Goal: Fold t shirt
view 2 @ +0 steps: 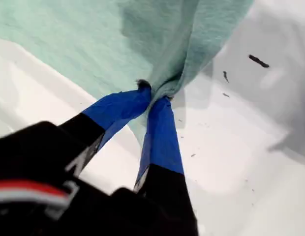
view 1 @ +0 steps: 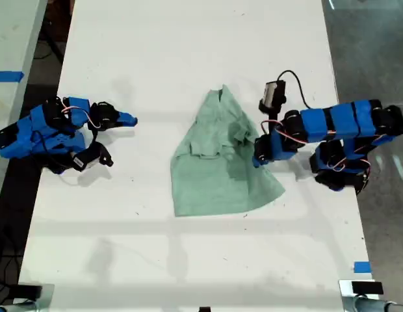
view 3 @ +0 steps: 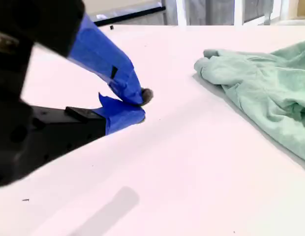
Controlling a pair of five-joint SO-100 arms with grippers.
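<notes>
The pale mint-green t shirt (view 1: 218, 162) lies rumpled and partly folded on the middle of the white table. My first gripper (view 1: 259, 156) is at the shirt's edge toward the exterior view's right. In the first wrist view, my first gripper (view 2: 152, 96) is shut on a pinched fold of the t shirt (view 2: 93, 39), which hangs bunched from the blue fingertips. My second gripper (view 1: 131, 119) rests low over bare table at the exterior view's left, well apart from the shirt. In the second wrist view, my second gripper (view 3: 140, 105) is shut on nothing, with the t shirt (view 3: 260, 83) lying beyond it.
The white table (view 1: 188, 52) runs the whole height of the exterior view, with floor past both long edges. A blue tape mark (view 1: 361, 266) and a black clamp (view 1: 367, 287) sit near the exterior view's lower right corner.
</notes>
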